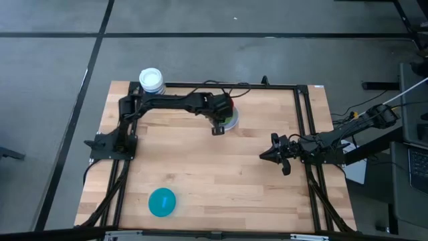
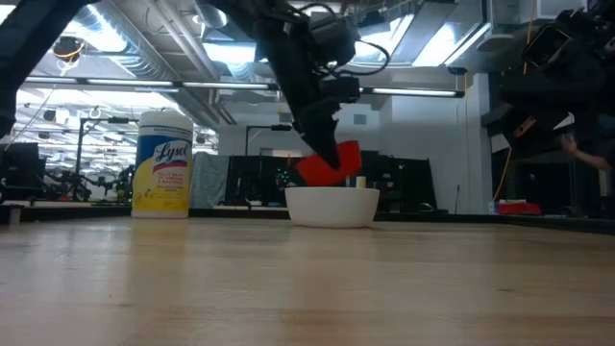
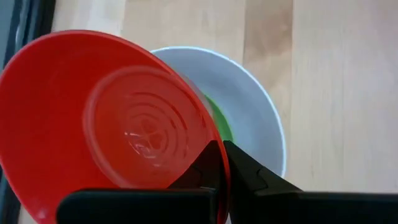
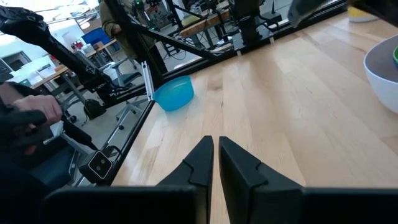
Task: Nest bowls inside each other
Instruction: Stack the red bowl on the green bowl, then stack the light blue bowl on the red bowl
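Left gripper [image 3: 222, 163] was clamped on the red bowl [image 3: 93, 112] rim, hiding most of the white bowl [image 3: 261, 112]; green interior barely visible. Right gripper [image 4: 216, 163] stood narrow, empty.

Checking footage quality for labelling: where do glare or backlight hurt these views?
Low view: bright ceiling lights behind leave the left hand nearly silhouetted over the white bowl. Left wrist view: soft sheen on the red bowl. High view: evenly lit.
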Controlling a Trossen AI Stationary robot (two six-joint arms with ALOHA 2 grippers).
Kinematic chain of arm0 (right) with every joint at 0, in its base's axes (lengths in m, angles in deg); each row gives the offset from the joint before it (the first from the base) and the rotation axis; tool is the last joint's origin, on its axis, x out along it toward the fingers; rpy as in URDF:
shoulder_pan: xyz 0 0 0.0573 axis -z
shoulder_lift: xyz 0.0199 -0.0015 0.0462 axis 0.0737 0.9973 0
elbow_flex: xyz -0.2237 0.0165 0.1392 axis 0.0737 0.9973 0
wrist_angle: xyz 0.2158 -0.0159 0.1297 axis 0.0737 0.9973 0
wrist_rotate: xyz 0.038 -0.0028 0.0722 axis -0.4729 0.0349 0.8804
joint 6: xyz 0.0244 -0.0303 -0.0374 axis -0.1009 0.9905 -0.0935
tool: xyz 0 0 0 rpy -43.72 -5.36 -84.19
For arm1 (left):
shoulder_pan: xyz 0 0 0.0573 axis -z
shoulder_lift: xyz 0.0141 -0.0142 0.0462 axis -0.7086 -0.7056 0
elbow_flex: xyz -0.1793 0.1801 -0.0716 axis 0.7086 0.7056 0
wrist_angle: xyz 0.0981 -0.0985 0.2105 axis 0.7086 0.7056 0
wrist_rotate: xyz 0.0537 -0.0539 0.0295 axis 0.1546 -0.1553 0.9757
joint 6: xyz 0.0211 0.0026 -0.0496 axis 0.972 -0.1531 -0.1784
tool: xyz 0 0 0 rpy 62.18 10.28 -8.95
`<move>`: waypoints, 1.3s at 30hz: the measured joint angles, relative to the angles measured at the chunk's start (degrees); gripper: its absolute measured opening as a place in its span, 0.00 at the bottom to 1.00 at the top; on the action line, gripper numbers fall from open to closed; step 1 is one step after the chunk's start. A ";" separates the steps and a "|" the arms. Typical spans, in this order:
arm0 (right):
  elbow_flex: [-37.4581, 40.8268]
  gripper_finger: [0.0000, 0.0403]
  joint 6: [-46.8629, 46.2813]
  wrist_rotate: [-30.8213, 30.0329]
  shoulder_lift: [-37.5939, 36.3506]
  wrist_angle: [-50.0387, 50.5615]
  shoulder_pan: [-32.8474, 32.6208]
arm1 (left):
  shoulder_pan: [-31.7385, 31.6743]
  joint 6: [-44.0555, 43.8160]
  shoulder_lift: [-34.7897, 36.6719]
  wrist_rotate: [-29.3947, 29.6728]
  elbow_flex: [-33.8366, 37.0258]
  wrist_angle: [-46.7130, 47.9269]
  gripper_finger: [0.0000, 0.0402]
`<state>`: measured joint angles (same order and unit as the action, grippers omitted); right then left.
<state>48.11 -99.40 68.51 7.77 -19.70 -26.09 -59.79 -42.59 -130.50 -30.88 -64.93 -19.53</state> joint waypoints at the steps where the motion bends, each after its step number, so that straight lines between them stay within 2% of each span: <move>1: 0.00 0.07 0.03 -0.01 0.00 0.00 0.00 | -0.01 -0.37 -0.38 -0.23 -0.36 -0.21 0.01; 5: 0.00 0.07 0.27 0.02 0.00 0.00 0.00 | -0.58 -3.39 -0.72 -4.07 -0.31 0.90 0.01; 8: 0.00 0.07 0.68 0.29 0.00 0.02 0.00 | -0.56 -4.39 -0.86 -4.53 -0.19 1.94 0.03; 19: 0.00 0.07 0.69 0.34 0.00 -0.02 -1.27 | -0.56 -3.55 -0.84 -5.87 -0.21 1.00 0.28; 24: 0.00 0.07 -0.08 -1.78 0.00 -0.02 -3.59 | 0.12 -3.85 -0.47 -3.64 -0.19 -2.87 0.32; 28: 0.00 0.07 -0.30 -3.90 0.09 0.00 -5.71 | 1.94 -2.38 -0.16 1.25 -0.19 -4.61 0.28; 32: 0.00 0.07 -0.98 -6.08 0.09 0.01 -7.71 | 2.02 -5.53 -0.49 0.47 -0.09 -1.14 0.17; 36: 0.00 0.07 -1.13 -7.77 0.09 0.00 -9.38 | 2.38 -4.92 -0.49 0.19 -0.08 -0.75 0.06; 39: 0.00 0.07 -1.34 -8.68 0.09 0.00 -10.28 | 3.25 -6.37 -0.02 -0.27 -0.08 -1.95 0.01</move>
<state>48.11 -100.73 59.83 7.86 -19.70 -36.37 -56.54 -48.96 -130.51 -31.15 -65.01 -21.48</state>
